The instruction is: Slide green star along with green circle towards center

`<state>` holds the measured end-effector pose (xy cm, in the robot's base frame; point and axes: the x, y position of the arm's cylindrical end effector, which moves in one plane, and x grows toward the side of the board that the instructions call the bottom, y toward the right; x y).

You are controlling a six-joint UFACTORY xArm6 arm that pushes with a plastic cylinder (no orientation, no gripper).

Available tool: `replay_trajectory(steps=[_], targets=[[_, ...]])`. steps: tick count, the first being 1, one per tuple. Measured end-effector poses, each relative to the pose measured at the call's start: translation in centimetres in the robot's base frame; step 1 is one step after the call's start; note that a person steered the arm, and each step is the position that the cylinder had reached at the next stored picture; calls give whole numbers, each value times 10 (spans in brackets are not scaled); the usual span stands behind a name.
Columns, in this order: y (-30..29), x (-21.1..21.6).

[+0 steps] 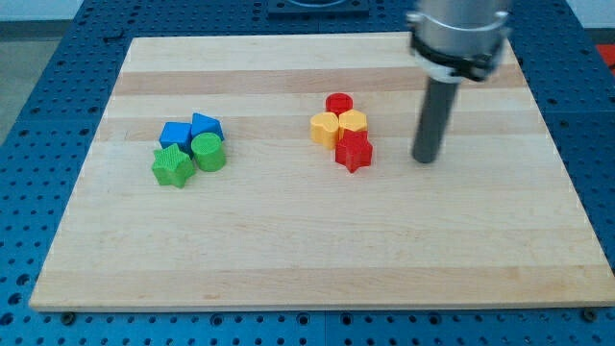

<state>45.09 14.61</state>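
The green star (pixel 172 166) lies at the view's left on the wooden board (pixel 317 250), touching the green circle (pixel 209 152) to its right. Two blue blocks (pixel 176 135) (pixel 206 126) sit just above them in the same cluster. My tip (pixel 425 159) rests on the board at the view's right, far from the green blocks and a little to the right of the red star (pixel 354 151).
A second cluster near the middle holds a red circle (pixel 338 104), two yellow blocks (pixel 325 127) (pixel 353 122) and the red star. The board's edges border a blue perforated table (pixel 38 86).
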Motion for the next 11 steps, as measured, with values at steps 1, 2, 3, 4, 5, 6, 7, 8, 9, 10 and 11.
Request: replay_trajectory(steps=[1, 2, 3, 4, 5, 6, 7, 8, 9, 10, 11], targets=[[0, 62], [-41, 101], [-109, 106], [-167, 93], [-235, 75], [-296, 65], [-354, 64], [-398, 63], [-408, 37], [-404, 14], [-368, 12]])
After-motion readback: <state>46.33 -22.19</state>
